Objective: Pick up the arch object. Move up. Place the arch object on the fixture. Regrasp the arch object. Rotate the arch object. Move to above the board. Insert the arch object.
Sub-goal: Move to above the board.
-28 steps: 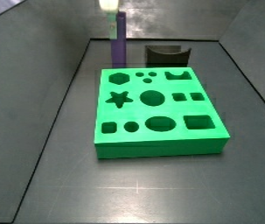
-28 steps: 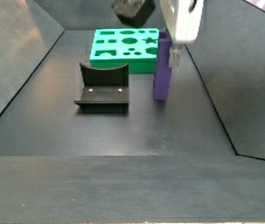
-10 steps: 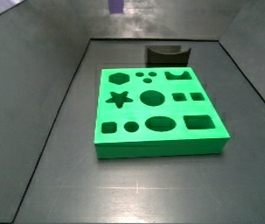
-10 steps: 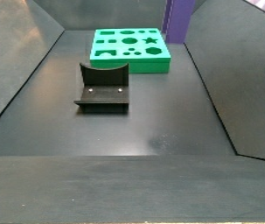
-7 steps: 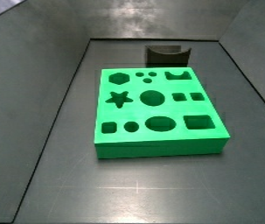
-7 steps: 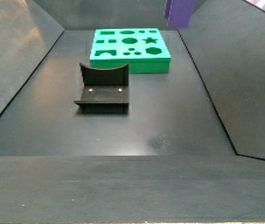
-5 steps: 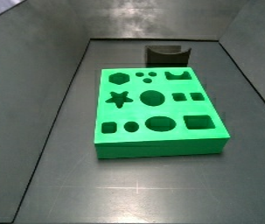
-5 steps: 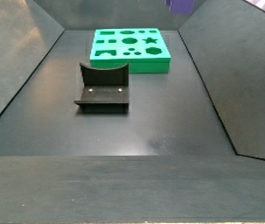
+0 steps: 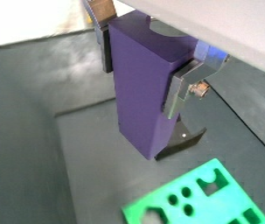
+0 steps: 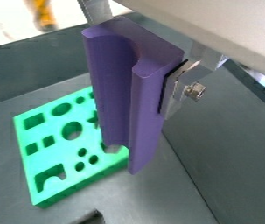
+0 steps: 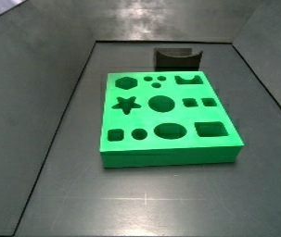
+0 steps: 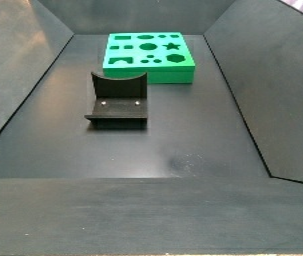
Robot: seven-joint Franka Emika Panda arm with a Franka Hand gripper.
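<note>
1. Both my fingers [image 9: 184,84] clamp the arch object [image 9: 142,83], which hangs upright, high above the floor
2. Height keeps it clear of the fixture [image 12: 116,99] and the board [image 11: 168,117]

One gripper [image 9: 146,74], seen only in the wrist views high over the floor, carries one purple arch object [image 9: 142,83] clamped between its two silver fingers [image 9: 184,86]. On the dark floor below sit one green board [image 11: 170,120] and, at its far end, one black fixture [image 12: 118,100]. The board's top holds thirteen dark cutouts, one of them a star.
</note>
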